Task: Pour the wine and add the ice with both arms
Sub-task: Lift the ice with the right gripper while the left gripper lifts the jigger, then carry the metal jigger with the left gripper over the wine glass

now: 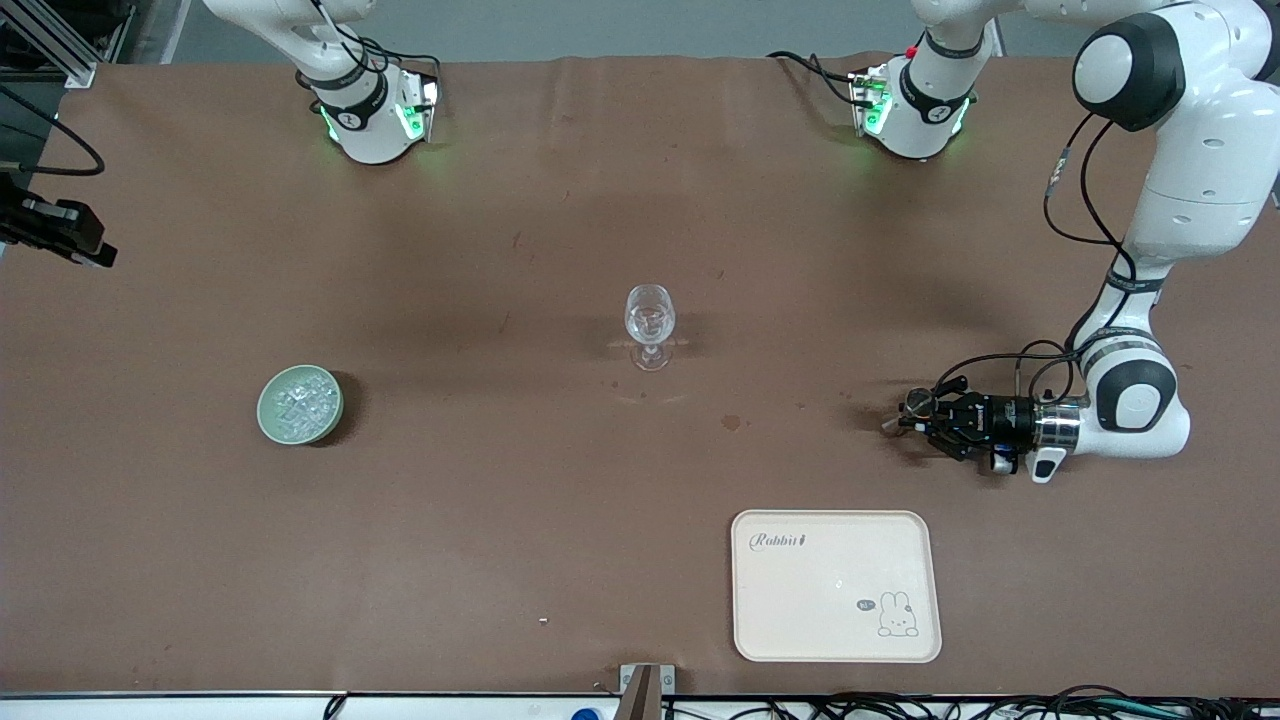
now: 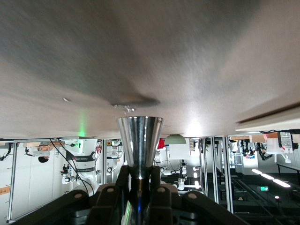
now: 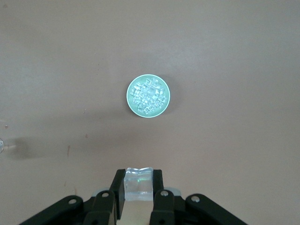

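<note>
**Tray waits empty while both pincers are loaded**

Cream tray (image 1: 835, 585) sits lowest in the front view, with nothing on it.

The left gripper (image 1: 915, 420) lies level, low over the table, at the left arm's end and above the tray in the frame. Its fingers are pinched tight on the narrow neck of a flared metal cup (image 2: 139, 140), whose mouth points away from the wrist. Whether the cup touches the table I cannot tell.

The right gripper (image 3: 139, 180) hangs high over the green bowl (image 3: 148, 96). It is closed on a clear block (image 3: 139, 187) that fills the gap between its fingers.

The ice (image 1: 300, 403) is heaped in that bowl, toward the right arm's end of the table. The wine glass (image 1: 650, 318) stands upright at mid-frame, apparently empty, well apart from the bowl and the cup.

Risks, as I judge them:
- A hold on a slim, polished neck may twist as the cup is swung, spilling short of the glass.
- The glass is tall on a small foot, so a nudge from either arm would tip it.
- The block is smooth and could slip out.
</note>
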`<state>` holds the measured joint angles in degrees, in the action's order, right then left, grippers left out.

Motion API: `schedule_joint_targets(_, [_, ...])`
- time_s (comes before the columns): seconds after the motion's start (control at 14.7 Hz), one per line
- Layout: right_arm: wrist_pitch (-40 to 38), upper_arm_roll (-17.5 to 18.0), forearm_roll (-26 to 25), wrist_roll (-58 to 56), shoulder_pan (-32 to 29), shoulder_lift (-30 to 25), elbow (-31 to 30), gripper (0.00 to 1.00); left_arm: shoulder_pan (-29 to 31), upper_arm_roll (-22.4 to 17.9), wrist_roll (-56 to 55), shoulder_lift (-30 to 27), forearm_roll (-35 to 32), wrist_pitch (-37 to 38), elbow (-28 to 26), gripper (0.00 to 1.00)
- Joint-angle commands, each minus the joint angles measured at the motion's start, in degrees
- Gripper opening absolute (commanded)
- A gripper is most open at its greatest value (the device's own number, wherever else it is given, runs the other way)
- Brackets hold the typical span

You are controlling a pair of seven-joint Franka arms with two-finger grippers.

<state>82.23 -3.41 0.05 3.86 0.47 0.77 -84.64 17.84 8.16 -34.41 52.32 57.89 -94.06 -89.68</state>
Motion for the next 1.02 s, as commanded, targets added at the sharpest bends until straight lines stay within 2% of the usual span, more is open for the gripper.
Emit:
schedule_joint_targets(0.0, [0.74, -0.1, 0.75, -0.17, 0.06, -1.39, -1.67, 0.04, 0.09, 1.59, -0.13, -1.25, 1.17, 1.16, -0.32, 0.01])
schedule_joint_targets(0.27, [0.91, -0.1, 0.75, -0.17, 0.23, -1.3, -1.67, 0.04, 0.09, 3.26, -0.22, -3.88, 1.17, 1.07, -1.72, 0.01])
schedule_joint_targets(0.54, [1.0, -0.1, 0.75, -0.17, 0.5, -1.21, -1.76, 0.04, -0.09, 4.49, -1.54, -10.38, 1.26, 0.54, -6.64, 0.01])
schedule_joint_targets(0.82, [1.09, -0.1, 0.75, -0.17, 0.85, -1.21, -1.85, 0.04, -0.09, 8.79, -2.93, -15.92, 1.78, -6.12, -13.14, 0.0])
schedule_joint_targets(0.95, [1.09, -0.1, 0.75, -0.17, 0.85, -1.21, -2.37, 0.04, 0.09, 10.73, -5.13, -16.98, 2.66, -6.84, -14.03, 0.0])
